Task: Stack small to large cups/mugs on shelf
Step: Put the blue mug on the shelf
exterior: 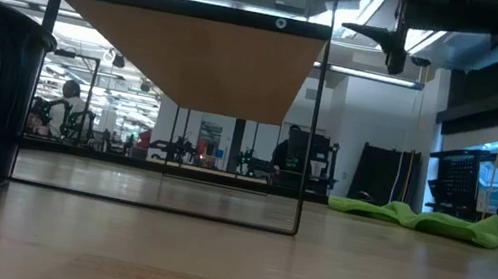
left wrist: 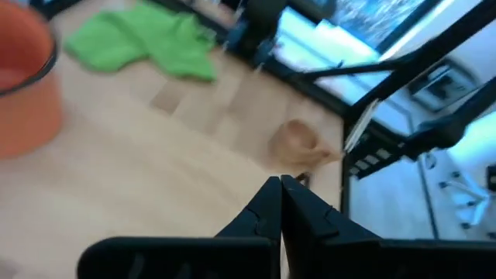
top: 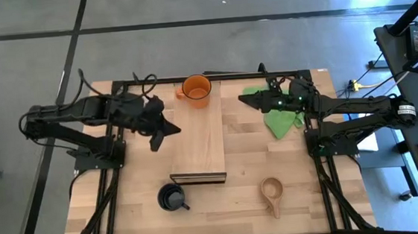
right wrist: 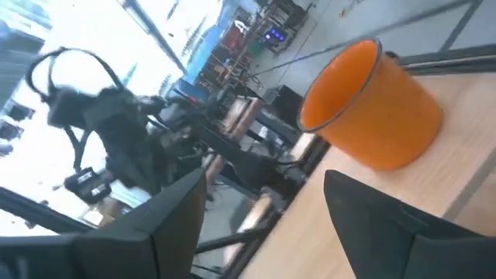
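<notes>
Green cloth (top: 280,113) — table's (top: 141,204) right

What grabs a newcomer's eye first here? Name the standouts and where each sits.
The bright orange mug stands out first, at the far end of the pale shelf in the middle of the table. Next comes the green cloth beneath the right gripper, whose fingers are open. The dark mug and the wooden cup sit on the table at its near edge, while the left gripper, fingers shut, hovers beside the shelf's left edge.
</notes>
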